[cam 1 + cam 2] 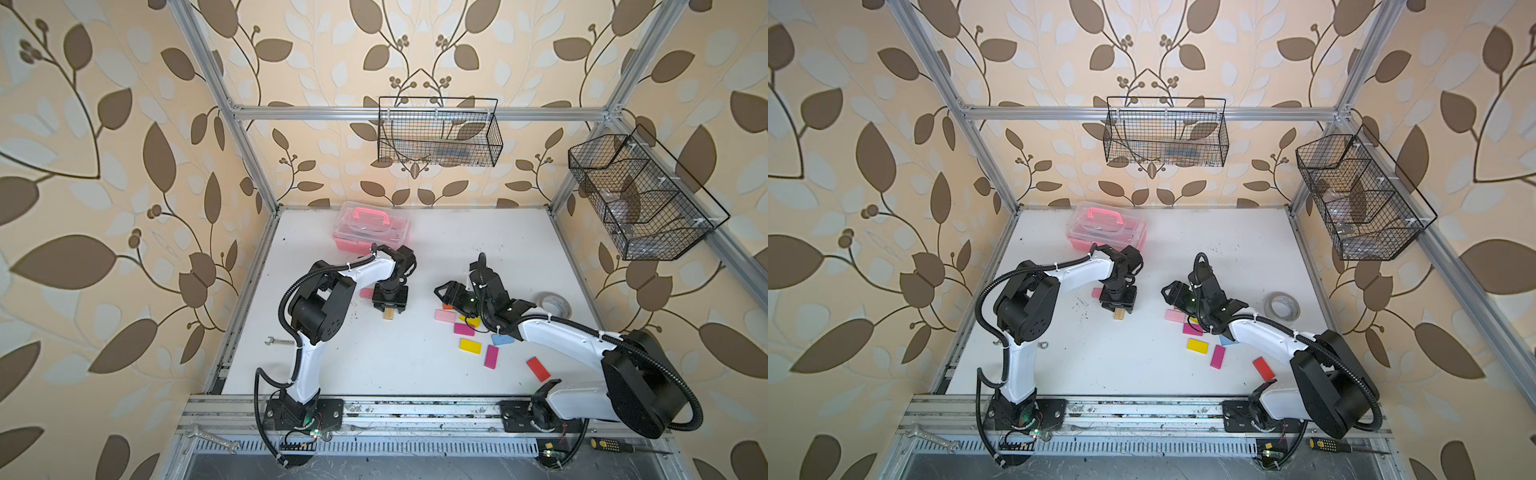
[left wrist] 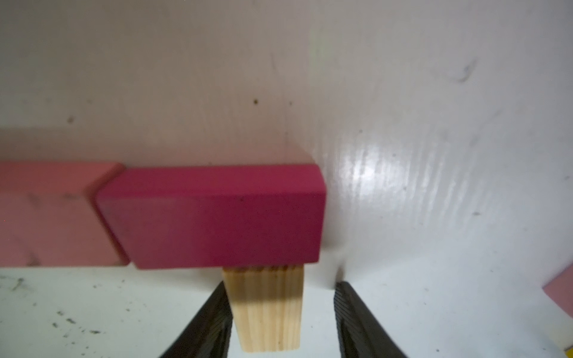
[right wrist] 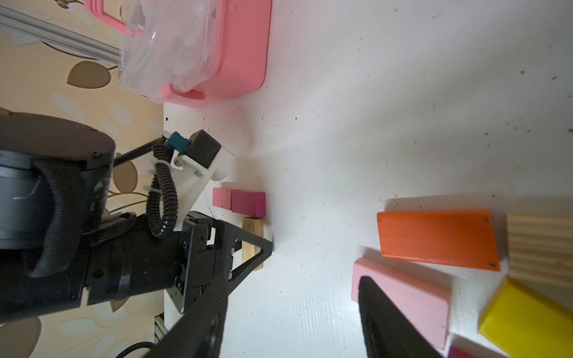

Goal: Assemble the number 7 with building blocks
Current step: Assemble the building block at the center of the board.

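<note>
My left gripper [image 2: 280, 285] is released, straddling the wood block [image 2: 266, 310] at lower centre, butted under the magenta block [image 2: 217, 217]. I should lift straight up, nudging nothing. My right gripper [image 3: 294, 291] gapes empty over a pink block [image 3: 403, 303].

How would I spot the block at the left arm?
Find the pink case at the table's back; the left hand sits just in front. Between its fingers lies a plain wooden block, unpainted, unlike the magenta block and pink block beside it.

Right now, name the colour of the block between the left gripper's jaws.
The small rectangular block is plain pale wood; see left wrist view.
</note>
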{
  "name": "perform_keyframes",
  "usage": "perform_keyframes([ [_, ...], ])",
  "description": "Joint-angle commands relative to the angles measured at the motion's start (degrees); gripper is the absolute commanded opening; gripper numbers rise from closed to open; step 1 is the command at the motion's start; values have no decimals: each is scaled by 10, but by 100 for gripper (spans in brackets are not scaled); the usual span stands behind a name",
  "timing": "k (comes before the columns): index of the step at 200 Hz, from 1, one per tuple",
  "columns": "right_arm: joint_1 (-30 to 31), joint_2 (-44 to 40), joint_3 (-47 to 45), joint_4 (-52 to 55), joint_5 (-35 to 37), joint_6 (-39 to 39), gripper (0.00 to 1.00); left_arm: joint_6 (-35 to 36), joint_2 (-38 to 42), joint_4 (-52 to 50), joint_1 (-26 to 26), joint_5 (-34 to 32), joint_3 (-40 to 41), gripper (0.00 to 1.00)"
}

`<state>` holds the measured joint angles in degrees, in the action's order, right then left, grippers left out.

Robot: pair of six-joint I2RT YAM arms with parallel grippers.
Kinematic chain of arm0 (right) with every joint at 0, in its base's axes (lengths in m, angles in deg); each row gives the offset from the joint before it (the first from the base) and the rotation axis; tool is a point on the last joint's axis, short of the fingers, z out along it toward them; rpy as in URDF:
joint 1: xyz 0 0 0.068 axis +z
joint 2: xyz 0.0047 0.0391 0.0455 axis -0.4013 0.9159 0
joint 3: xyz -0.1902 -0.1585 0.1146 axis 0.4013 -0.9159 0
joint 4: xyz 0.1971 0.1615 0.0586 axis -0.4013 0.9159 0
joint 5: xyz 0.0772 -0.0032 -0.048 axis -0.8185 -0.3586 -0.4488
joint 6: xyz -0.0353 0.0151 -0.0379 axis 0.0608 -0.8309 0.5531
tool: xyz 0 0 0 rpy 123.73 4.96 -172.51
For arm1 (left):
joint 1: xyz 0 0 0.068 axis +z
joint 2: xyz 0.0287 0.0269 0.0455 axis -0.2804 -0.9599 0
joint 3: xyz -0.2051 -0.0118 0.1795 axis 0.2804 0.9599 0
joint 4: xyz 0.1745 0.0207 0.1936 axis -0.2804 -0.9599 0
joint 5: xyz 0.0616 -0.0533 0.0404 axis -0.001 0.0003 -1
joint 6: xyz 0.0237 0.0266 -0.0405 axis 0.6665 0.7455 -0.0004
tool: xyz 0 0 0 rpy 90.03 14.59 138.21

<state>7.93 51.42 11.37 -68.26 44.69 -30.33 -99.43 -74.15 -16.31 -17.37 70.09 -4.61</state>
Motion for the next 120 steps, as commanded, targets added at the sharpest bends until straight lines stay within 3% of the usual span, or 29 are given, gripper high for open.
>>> perform_keyframes([
  [1, -1, 9, 15, 5, 7, 1, 69, 8, -4, -15, 4, 0, -12, 57],
  [30, -1, 9, 15, 3, 7, 0, 69, 8, -3, -11, 5, 3, -9, 56],
  [58, 1, 2, 11, 5, 10, -1, 69, 5, -4, -7, 5, 8, -6, 46],
  [120, 2, -10, 3, 7, 14, -5, 68, 3, -7, -8, 5, 1, -8, 41],
])
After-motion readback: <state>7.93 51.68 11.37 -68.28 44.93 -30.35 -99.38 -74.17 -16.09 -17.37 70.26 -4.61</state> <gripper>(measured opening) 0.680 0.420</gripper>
